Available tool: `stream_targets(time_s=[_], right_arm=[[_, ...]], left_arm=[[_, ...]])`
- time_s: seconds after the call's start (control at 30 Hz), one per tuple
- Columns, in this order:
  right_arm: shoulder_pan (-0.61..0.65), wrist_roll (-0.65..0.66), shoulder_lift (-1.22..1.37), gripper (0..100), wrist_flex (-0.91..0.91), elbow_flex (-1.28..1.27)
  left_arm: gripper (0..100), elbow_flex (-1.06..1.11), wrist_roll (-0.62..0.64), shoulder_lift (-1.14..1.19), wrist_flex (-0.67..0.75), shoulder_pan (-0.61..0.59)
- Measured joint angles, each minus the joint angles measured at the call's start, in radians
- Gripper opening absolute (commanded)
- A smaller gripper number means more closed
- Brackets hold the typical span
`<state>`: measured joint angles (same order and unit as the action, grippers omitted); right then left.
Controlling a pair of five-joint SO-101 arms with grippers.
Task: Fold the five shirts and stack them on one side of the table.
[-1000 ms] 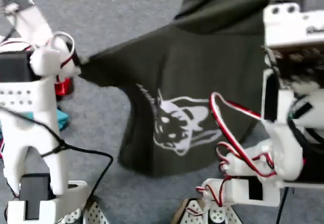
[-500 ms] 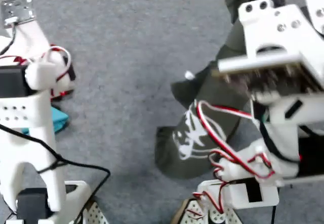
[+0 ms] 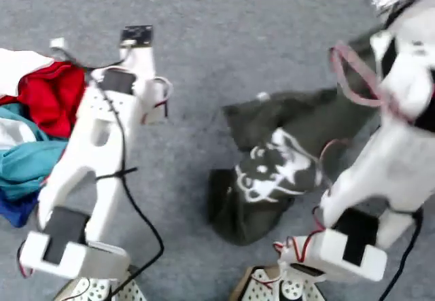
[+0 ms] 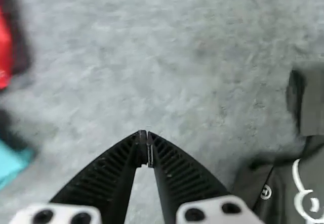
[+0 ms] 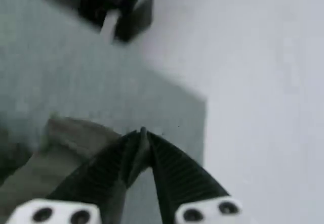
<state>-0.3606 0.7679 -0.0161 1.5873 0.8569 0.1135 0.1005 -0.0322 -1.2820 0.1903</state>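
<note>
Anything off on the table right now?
Yes. The dark shirt lies crumpled in a heap, not flat or folded, its print creased. At the table's left edge the other shirts sit in a tangled pile, not a stack.

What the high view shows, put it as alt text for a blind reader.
A crumpled dark shirt with a white print lies on a grey table, right of centre. A heap of red, teal, white and blue shirts sits at the left edge. The left arm stands by the heap, the right arm by the shirt.
</note>
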Motion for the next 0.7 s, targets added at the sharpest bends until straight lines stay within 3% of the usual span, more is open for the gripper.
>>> stream_targets(time_s=[0.23,0.47,0.7], right_arm=[[-0.106,0.063,0.029,0.5,-0.262,-0.486],[-0.118,0.117,0.029,0.5,-0.491,-0.844],[-0.118,0.117,0.029,0.5,-0.612,-1.048]], left_arm=[[26,-0.261,0.267,0.265,0.031,0.13],[26,-0.68,0.594,0.578,-0.038,0.238],[23,-1.134,0.695,0.937,-0.04,0.295]])
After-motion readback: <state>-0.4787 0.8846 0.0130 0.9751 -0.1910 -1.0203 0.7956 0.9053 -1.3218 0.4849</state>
